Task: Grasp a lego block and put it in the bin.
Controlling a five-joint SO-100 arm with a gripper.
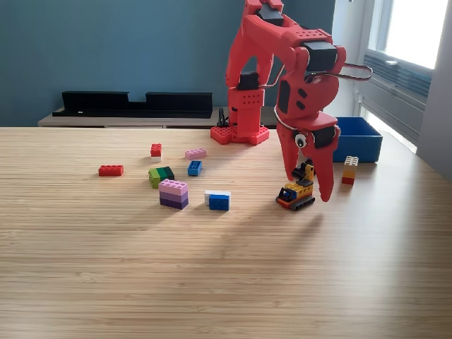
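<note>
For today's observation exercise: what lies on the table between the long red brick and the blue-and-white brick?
In the exterior view, between the red brick and the blue-and-white brick stand the green block and the pink-and-purple stack.

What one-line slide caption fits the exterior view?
Red arm's open gripper poised over a small yellow lego vehicle, blue bin behind, loose blocks scattered on the wooden table.
</note>
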